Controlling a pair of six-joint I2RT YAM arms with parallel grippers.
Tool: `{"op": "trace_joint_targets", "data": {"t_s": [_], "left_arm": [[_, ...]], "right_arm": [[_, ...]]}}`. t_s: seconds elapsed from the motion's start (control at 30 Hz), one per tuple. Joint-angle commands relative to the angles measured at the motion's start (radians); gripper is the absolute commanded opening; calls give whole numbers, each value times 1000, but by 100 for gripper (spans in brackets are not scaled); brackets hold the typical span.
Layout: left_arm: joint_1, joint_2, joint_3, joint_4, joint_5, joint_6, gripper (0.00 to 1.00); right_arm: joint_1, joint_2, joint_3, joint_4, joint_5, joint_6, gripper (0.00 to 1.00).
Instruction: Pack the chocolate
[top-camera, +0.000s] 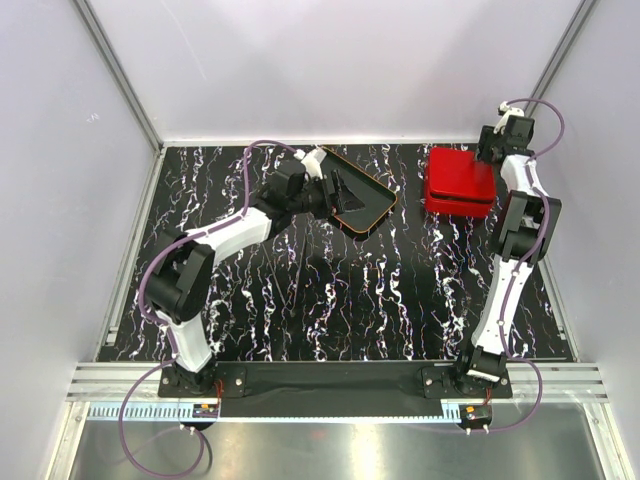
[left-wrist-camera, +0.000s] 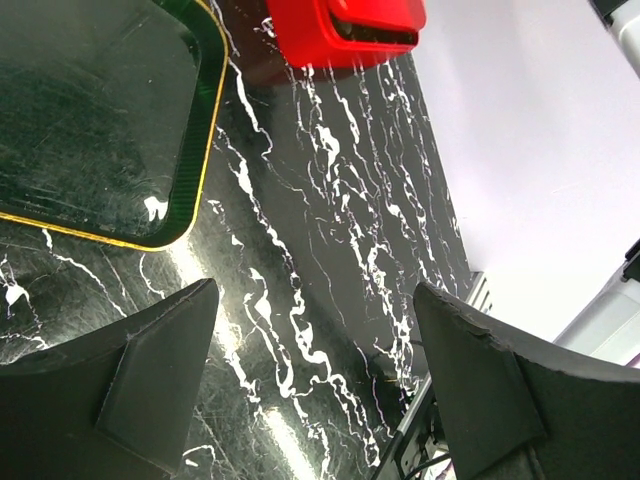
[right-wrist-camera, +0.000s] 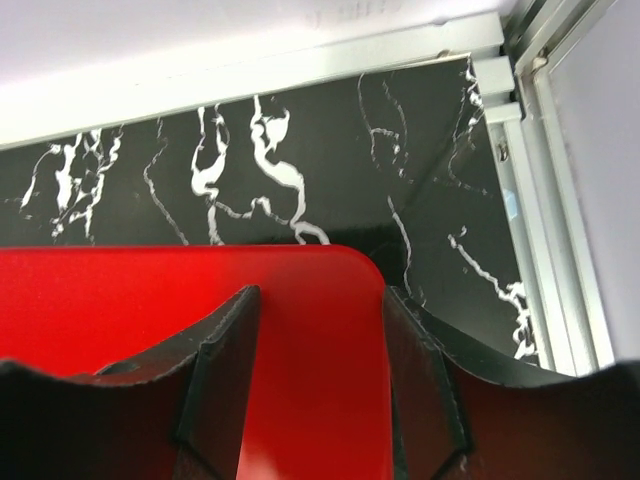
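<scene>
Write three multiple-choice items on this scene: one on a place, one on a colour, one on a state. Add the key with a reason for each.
1. Where on the table does the red box stand?
A) far right
B) near left
C) near middle

2. What colour is the rim of the black tray?
A) blue
B) orange
C) white

3. How do the jaws of the left arm stand?
A) shut on a candy
B) shut on a cable
C) open, nothing between them

Key:
1 A: the top view shows it by the far right corner.
2 B: a thin orange line edges the tray in the top and left wrist views.
3 C: the left wrist view shows bare table in the wide gap between them.
</scene>
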Motion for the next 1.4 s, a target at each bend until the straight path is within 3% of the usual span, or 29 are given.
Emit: {"op": "trace_joint_targets", "data": {"t_s": [0.0,0.37,0.67,1.0,1.37], "left_arm": [[-1,-60,-8,58,-10,11,85],[-1,20,124,-46,-69,76,85],[1,118,275,-85,-61,105,85],[-36,300,505,-112,-125,94,76],[-131,540,794,-86,-302,56,68]], "right_arm": [[3,-75,-78,-35,-56,32,58],[3,-265,-337,59,-89,49,56],[3,-372,-458,73,-74,53,55],[-17,-343,-308,-29,29,251,64],[-36,-136,-77,-101,4,326,60]]}}
